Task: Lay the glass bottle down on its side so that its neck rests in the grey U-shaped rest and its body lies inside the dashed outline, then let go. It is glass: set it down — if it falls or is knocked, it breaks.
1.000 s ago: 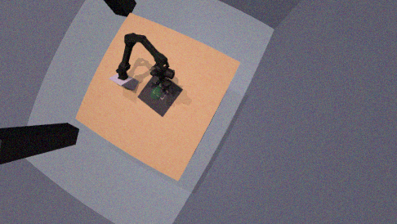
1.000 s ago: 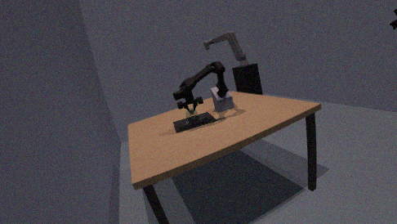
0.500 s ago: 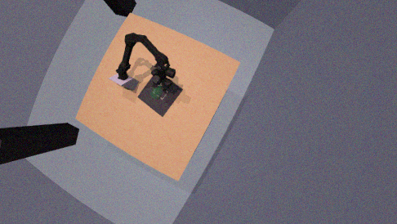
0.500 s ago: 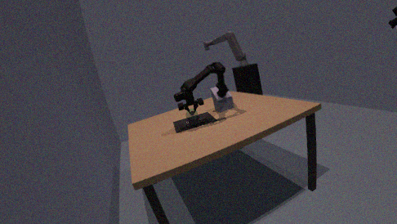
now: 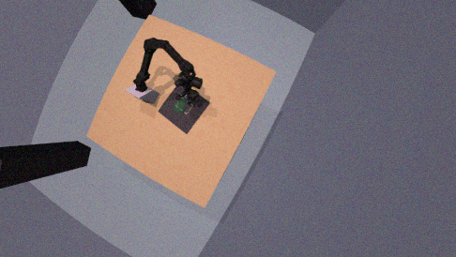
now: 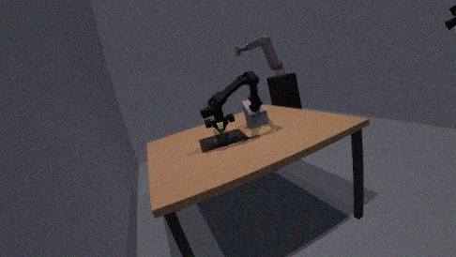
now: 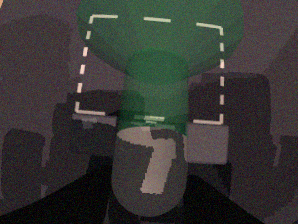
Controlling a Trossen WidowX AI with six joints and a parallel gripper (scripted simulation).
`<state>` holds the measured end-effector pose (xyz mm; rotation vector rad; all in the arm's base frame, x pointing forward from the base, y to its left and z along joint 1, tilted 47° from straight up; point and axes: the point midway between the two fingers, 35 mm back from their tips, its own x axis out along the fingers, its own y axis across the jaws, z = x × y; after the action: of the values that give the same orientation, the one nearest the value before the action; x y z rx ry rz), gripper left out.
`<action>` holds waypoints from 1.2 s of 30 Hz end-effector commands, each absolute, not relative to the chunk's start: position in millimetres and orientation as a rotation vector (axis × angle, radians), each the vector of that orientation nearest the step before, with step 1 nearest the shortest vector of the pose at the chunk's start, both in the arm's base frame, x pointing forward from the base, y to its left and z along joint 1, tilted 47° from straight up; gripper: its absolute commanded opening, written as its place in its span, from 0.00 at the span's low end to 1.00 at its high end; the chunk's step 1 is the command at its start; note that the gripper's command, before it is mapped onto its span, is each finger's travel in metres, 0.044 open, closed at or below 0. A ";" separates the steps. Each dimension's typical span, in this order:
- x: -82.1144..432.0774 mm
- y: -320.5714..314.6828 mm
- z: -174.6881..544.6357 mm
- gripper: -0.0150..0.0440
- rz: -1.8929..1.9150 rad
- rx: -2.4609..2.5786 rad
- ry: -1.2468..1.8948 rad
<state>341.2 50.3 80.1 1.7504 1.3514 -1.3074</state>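
While the partly closed gripper [image 5: 189, 99] [image 6: 220, 129] [image 7: 148, 180] is held above the dark board [image 5: 187, 128] [image 6: 206, 145] [image 7: 30, 95], the green glass bottle [image 5: 179, 105] [image 6: 219, 133] [image 7: 157, 97] is gripped by its neck; beyond the fingers, the dashed outline [image 5: 190, 111] [image 7: 222, 95] is partly overlapped by its body in the wrist view.

Below the gripper [image 5: 188, 99] [image 6: 220, 130] [image 7: 148, 180], we find the green bottle [image 5: 179, 105] [image 6: 219, 132] [image 7: 160, 65] blurred in the exterior view; its wide end runs past the wrist view's top edge. We can make out the grey rest.
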 end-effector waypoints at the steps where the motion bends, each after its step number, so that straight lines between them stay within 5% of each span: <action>1: 341.7 53.1 78.7 0.47 -1.311 1.752 1.351; 36: 347.2 73.2 73.9 0.47 -1.286 1.739 1.360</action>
<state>346.4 73.1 75.2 1.7350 1.3623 -1.2817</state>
